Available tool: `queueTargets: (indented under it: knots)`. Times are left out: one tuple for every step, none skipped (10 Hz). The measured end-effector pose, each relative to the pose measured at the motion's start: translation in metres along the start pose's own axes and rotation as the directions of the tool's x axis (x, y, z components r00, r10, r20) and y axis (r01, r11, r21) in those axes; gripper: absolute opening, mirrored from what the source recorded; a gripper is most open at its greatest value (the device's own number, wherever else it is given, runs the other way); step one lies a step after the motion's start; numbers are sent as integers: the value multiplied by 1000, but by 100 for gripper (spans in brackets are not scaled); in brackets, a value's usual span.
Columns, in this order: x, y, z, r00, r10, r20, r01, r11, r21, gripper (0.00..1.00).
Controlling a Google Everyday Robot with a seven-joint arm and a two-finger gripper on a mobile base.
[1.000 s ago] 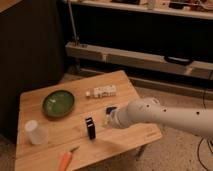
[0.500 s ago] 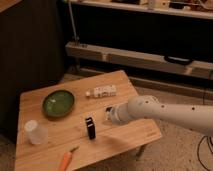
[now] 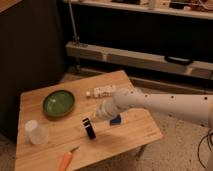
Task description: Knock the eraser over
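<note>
The eraser (image 3: 89, 128) is found tilted on the desk (image 3: 50, 140), its top tipping to the left. The claw (image 3: 97, 115) is positioned just beside it, up and to the right; its finger state cannot be told.

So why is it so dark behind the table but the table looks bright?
In the camera view, light falls on the wooden table, so the green plate and eraser show, while the shelves behind sit in shadow. Everything looks soft and a bit fuzzy. The claw, right beside the eraser, is too blurry to make out well.
</note>
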Motion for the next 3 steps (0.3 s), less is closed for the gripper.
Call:
queueTargets:
  knots:
    - [15, 27, 10, 996, -47, -71, 41, 996, -84, 0]
    - [29, 55, 16, 988, -94, -126, 74, 986, -150, 3]
    - [39, 69, 18, 982, -114, -153, 86, 981, -177, 4]
